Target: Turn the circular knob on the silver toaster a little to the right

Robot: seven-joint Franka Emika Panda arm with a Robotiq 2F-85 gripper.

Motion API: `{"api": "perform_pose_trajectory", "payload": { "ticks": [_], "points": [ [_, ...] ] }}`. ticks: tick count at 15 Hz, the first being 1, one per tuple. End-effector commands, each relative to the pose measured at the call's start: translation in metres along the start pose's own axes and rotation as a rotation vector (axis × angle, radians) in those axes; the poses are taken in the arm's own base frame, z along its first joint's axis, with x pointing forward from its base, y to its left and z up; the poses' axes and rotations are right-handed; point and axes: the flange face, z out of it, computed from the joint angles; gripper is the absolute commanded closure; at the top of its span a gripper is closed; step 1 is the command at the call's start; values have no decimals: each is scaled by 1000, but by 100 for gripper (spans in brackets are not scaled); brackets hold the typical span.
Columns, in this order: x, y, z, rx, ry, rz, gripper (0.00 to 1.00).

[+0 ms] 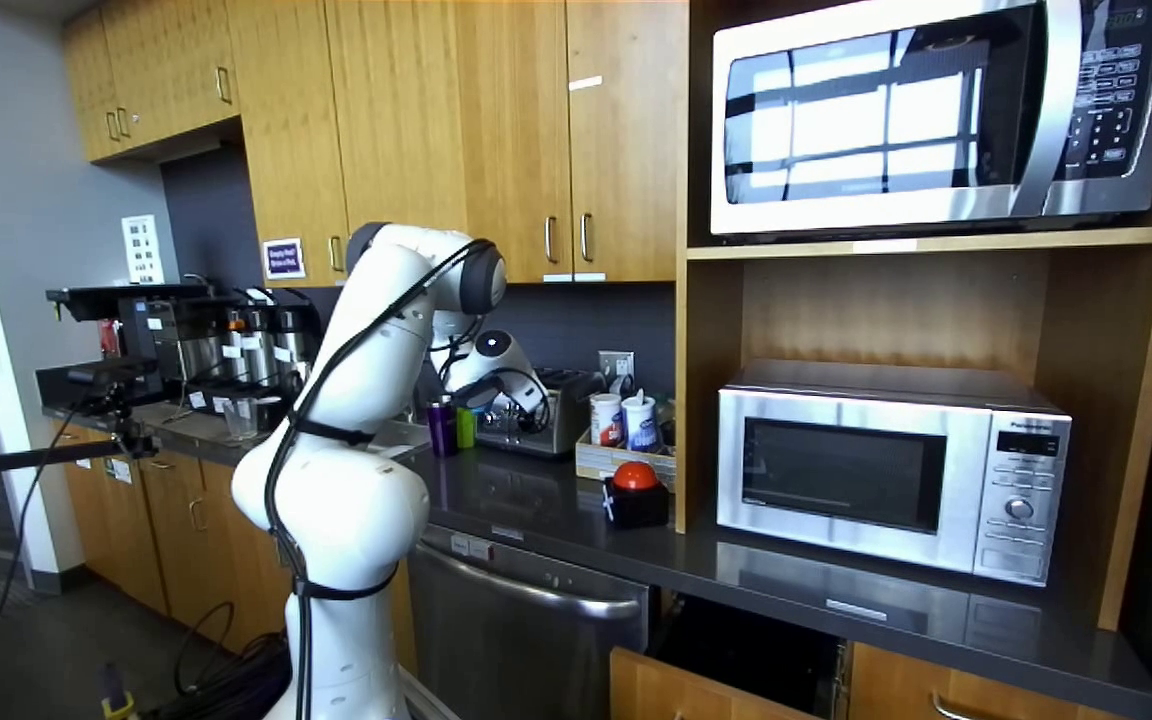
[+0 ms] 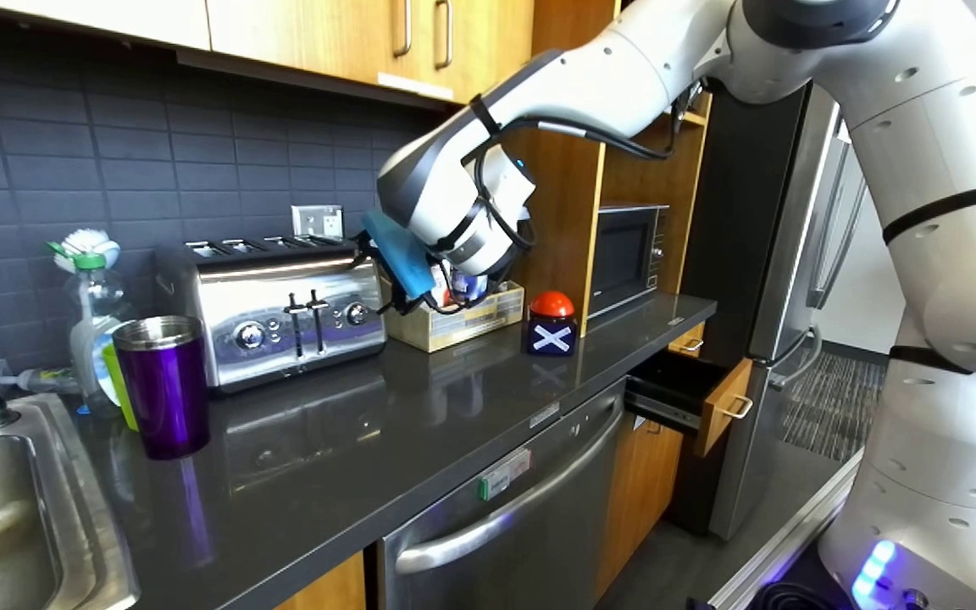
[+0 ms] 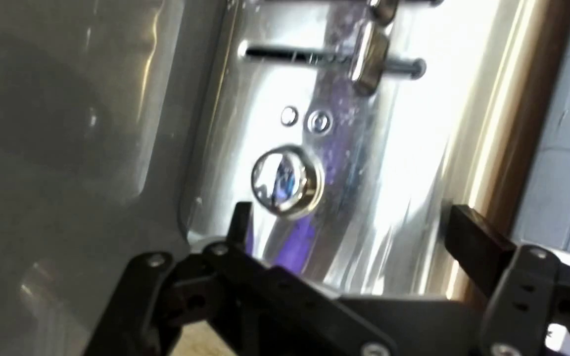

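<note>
The silver toaster [image 2: 234, 292] stands on the counter against the tiled wall; it is partly hidden behind the arm in an exterior view [image 1: 566, 425]. Its front has two round chrome knobs with two levers between them. The right knob [image 2: 357, 313] is close beside my gripper [image 2: 379, 275]. In the wrist view that knob [image 3: 275, 183] is left of centre on the shiny front panel. My gripper [image 3: 349, 215] is open and empty, fingers spread wide facing the panel. Its left finger is just below the knob in the picture; contact cannot be told.
A purple tumbler [image 2: 168, 398] stands at the toaster's left end, near the sink [image 2: 85, 500]. A wooden box [image 2: 463, 322] with canisters and a red button on a black box [image 2: 552, 336] stand to its right. A drawer [image 2: 721, 407] is open below the counter.
</note>
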Motion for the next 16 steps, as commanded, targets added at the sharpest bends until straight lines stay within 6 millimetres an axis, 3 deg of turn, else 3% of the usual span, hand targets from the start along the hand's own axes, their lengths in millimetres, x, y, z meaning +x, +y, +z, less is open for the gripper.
{"api": "perform_pose_trajectory", "payload": {
  "ticks": [1,7,16],
  "points": [
    [-35,-1,-8,3,-52,33,0],
    [-52,49,-19,-105,-16,113,0],
    [-49,39,-22,-73,14,21,0]
  ]
}}
